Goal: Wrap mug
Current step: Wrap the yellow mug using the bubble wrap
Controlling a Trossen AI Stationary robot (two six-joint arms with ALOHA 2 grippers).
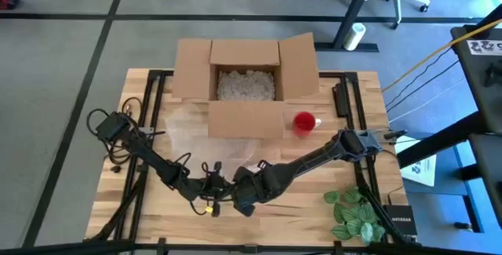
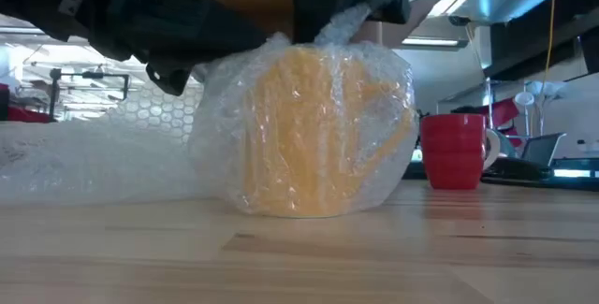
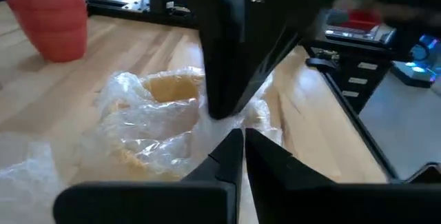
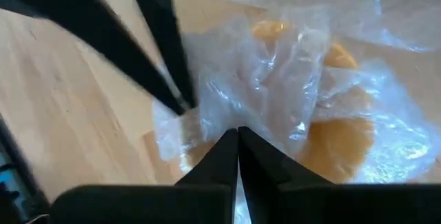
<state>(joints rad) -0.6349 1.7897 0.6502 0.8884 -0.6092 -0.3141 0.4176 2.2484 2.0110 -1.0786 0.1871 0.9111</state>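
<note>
The yellow mug stands upright on the table, near the front edge and about mid-width, already covered in bubble wrap. Both grippers meet right over it. The left gripper has its fingers together, pinching a fold of wrap at the mug's top. The right gripper also has its fingers together, clamped on wrap just beside the left one.

Risks, as a judgement:
- Wrap is loose and springy; if either pinch lets go, the fold likely opens back up and exposes the mug.
- Both grippers sit almost touching; any sideways pull could knock one into the other.
- Pulling up on the wrap could tip or drag the mug, since nothing else steadies it.
- A tail of wrap trails off to the left arm's side; tugging could snag or drag it.

Room:
- The red cup stands well apart, toward the right arm's side and farther back.
- The box sits behind, open flaps out, its front flap near the wrap's far end.
- The plant lies at the front right corner.
- Bare wood lies in front of the mug, but the table edge is near there.
</note>
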